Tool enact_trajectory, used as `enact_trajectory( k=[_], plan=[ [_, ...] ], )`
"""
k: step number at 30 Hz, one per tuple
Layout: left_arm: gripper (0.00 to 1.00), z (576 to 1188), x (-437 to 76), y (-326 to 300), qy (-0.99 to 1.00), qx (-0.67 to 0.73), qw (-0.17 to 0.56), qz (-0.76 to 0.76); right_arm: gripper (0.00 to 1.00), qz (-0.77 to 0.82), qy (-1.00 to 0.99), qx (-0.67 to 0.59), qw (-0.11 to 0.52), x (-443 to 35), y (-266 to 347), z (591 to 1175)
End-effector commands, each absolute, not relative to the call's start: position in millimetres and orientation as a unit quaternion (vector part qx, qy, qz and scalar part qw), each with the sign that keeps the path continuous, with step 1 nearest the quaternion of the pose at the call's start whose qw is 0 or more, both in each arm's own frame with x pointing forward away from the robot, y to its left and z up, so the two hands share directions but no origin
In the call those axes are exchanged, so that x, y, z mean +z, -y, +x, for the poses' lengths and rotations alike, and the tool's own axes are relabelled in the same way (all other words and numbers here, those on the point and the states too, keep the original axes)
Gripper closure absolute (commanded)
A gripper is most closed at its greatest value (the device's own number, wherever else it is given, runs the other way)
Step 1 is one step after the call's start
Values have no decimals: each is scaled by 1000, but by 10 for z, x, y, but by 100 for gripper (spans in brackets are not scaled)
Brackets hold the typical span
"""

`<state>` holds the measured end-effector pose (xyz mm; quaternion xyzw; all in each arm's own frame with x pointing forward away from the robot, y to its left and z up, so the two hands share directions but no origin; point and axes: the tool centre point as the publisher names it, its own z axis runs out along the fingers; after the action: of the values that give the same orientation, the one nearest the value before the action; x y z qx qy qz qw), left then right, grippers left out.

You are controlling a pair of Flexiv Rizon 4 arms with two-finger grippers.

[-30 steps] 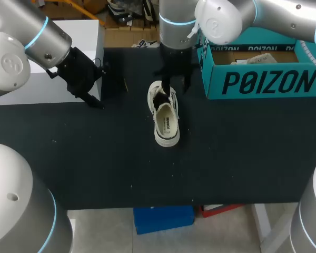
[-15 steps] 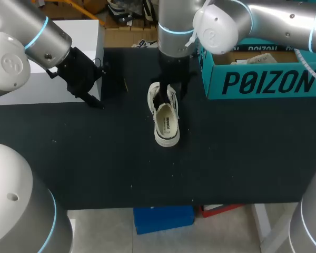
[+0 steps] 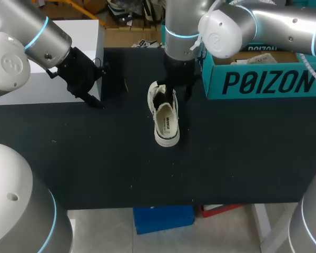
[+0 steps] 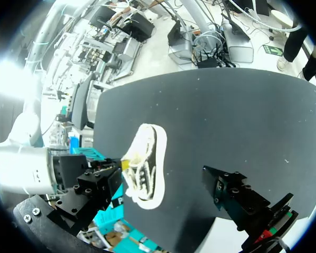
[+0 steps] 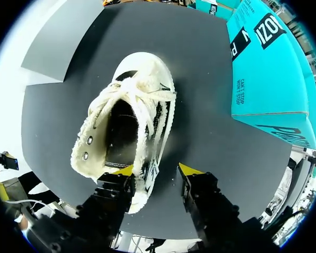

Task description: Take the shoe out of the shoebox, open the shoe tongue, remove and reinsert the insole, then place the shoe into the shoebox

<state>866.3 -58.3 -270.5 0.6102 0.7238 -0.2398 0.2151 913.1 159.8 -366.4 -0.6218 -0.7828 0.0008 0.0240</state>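
A cream low-top shoe [image 3: 165,118] lies on the black table [image 3: 95,158], its toe towards the back edge. Its laces are loose and the opening [image 5: 121,132] gapes dark. My right gripper [image 3: 175,90] hangs over the toe end. In the right wrist view that gripper [image 5: 156,169] straddles the shoe's side wall near the laces, one yellow tip inside the opening and the other outside, a gap showing at the outer tip, so it is open. The teal shoebox [image 3: 263,79] stands open at the back right. My left gripper [image 3: 94,99] is open at the far left, holding nothing.
A pale grey block [image 3: 79,37] sits at the back left behind my left arm. A small yellowish item [image 3: 125,84] lies between my left gripper and the shoe. Something pale [image 3: 258,59] lies inside the shoebox.
My right arm has shifted slightly right and settled lower over the shoe's laces, its fingers a little closer together. The shoe and my left arm have stayed put.
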Motion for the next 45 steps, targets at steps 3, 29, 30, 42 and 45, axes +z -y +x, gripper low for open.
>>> enact_trajectory(
  k=[3, 29, 30, 42, 45],
  plan=[
    [0, 8652, -2717, 582, -723, -238, 218, 610, 56, -619, 785, -5, 34, -3839, -1602, 9180],
    [0, 8652, -2717, 582, -723, -238, 218, 610, 100, -617, 785, -6, 47, -4115, -1621, 9163],
    [0, 8652, -2717, 582, -723, -238, 218, 610, 100, -617, 785, -6, 47, -4115, -1621, 9163],
    [0, 8652, -2717, 582, -723, -238, 218, 610, 100, -617, 785, -6, 47, -4115, -1621, 9163],
    [0, 8652, -2717, 582, -723, -238, 218, 610, 100, -617, 785, -6, 47, -4115, -1621, 9163]
  ],
)
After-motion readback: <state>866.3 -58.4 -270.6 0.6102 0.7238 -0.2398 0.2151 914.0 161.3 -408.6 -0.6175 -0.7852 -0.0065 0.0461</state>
